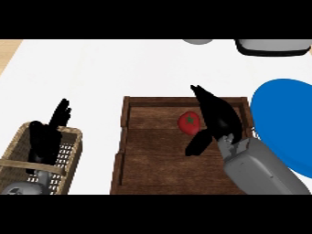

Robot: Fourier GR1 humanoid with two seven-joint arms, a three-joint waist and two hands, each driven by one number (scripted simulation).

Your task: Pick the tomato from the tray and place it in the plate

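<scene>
Over on the left, the left robot hand [50, 132] rests open, fingers straight up, above a wicker basket [70, 157] on the counter [97, 73], well apart from the action.

Moving right, here's the wooden tray [151, 160], and the tomato [189, 121] sits on its slats, just to the left of the right robot hand [216, 121] and close against the palm side. That right robot hand is spread open, fingers stretched up and away, thumb hanging down below and slightly right of the tomato; it has hold of nothing yet. Whether the palm already touches the skin, I can't tell.

The tomato looks small, light, smooth and rounded, so likely a bit slippery and prone to rolling on the boards. Probably soft enough to bruise, so it wants a cradling hold across its widest middle, fingers on the far side, thumb on the near side. It reads slightly taller than wide here, long axis running roughly away from the robot, with a dark green stem patch facing upward near its centre.

Farther right of the hand, the blue plate [287, 123] lies beside the tray's right wall, a short carry away.
</scene>
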